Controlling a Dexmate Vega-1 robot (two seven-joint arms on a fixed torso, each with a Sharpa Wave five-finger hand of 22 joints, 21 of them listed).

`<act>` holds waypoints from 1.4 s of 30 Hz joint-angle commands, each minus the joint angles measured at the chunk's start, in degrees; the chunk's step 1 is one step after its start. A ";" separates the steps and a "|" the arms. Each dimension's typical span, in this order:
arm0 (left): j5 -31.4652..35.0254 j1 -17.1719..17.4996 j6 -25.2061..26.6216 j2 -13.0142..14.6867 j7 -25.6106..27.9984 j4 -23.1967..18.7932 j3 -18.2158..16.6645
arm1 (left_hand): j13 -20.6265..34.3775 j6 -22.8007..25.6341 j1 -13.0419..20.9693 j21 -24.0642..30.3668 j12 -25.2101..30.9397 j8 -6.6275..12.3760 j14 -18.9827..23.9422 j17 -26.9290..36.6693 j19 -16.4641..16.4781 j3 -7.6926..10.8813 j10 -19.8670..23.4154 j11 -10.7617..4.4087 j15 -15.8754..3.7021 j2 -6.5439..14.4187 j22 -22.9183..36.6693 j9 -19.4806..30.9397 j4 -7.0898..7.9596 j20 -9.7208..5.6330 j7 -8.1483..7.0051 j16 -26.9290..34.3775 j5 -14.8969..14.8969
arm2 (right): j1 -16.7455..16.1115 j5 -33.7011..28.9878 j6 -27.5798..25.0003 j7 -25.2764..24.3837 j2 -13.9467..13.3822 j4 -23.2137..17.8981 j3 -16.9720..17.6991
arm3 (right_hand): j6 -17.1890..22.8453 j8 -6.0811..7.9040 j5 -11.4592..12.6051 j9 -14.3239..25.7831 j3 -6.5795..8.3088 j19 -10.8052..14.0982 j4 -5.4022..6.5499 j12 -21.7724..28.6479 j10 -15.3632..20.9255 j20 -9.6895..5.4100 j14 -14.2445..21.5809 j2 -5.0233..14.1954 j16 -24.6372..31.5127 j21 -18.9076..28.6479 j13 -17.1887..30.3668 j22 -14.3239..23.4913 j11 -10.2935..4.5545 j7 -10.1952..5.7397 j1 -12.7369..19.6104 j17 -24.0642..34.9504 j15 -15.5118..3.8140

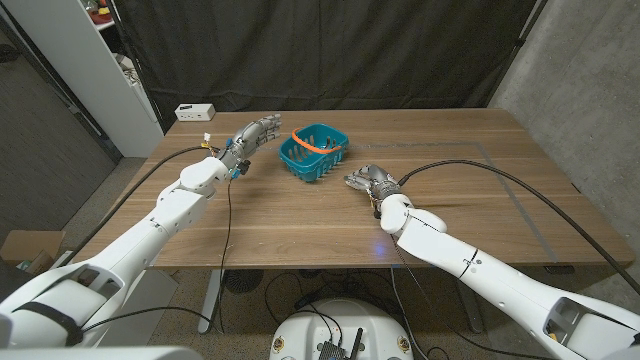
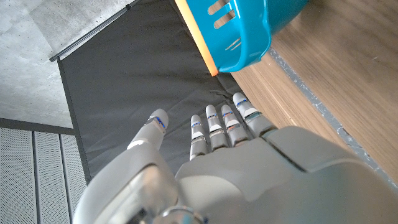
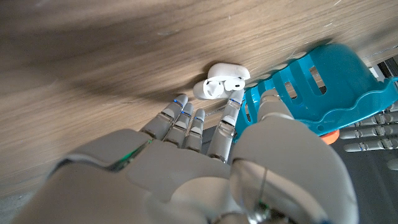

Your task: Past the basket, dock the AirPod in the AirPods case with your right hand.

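Even, soft overhead light fills the head view, leaving the wooden table (image 1: 480, 180) bright with a pale sheen and only faint shadows under the arms; straight edges bow slightly toward the corners. In the right wrist view the tabletop is streaked with wood grain, and a dark shadow band crosses it. Both wrist views show the near hands large, soft and slightly out of focus.
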 commanded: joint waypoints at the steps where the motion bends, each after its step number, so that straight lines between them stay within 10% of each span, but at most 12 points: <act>1: 0.06 0.05 0.75 -0.10 0.12 -0.45 0.34 | -0.01 0.08 -0.07 -0.03 0.18 -0.03 -0.40 0.12 0.06 0.06 -0.08 0.10 0.19 -0.08 0.12 0.32 -0.28 0.34 -0.04 0.02 0.44 | 2.45 1.98 -3.79 4.24 -1.17 -0.85 -1.37 | -0.09 -0.21 0.60 -0.11 0.08 0.14 -0.02 -0.07 -0.05 1.66 -1.39 0.56 -0.54 -0.63 -0.03 0.20 -0.71 0.24 -1.25 0.11 -1.09; 20: -0.19 -0.04 0.32 -0.75 -0.30 0.67 0.59 | -0.01 0.05 0.11 -0.06 0.17 -0.01 -0.46 0.09 -0.12 0.14 -0.22 0.22 0.38 0.00 0.13 0.32 -0.47 0.47 -0.03 0.04 0.50 | 1.87 5.04 2.49 4.90 -3.51 -0.95 -0.74 | -5.79 -2.90 0.63 -0.88 0.15 -2.48 -0.41 -1.15 -2.70 2.13 -4.33 1.39 -1.52 -1.11 -0.45 0.32 -1.79 -3.54 -3.25 0.30 -1.07; 34: -0.57 0.16 -0.30 -0.70 -0.70 1.26 0.31 | -0.03 0.02 0.42 0.00 0.31 -0.01 -0.24 0.04 -0.06 0.28 0.06 -0.01 0.01 0.12 0.14 0.32 -0.73 0.59 -0.30 0.11 0.56 | -2.46 8.42 18.09 4.10 -3.37 2.55 3.73 | -5.37 -2.01 0.47 -0.84 2.82 -1.37 -5.53 0.25 0.56 2.43 -0.95 0.26 -0.95 -0.64 -0.27 0.19 -3.03 -6.26 3.24 -1.03 -3.19; 42: -0.70 0.22 -0.24 -0.39 -0.94 1.23 0.18 | -0.04 0.01 0.58 0.04 0.34 0.00 -0.21 0.02 0.00 0.32 0.11 -0.10 -0.03 0.13 0.15 0.32 -0.88 0.71 -0.42 0.10 0.57 | -1.60 7.74 15.79 4.78 -2.18 2.63 3.09 | -9.07 -3.00 0.22 -0.60 3.79 -1.07 -5.82 -0.40 -1.18 2.31 -0.97 -0.68 -1.18 -0.66 0.00 0.15 -3.10 -5.94 6.48 -1.53 -3.32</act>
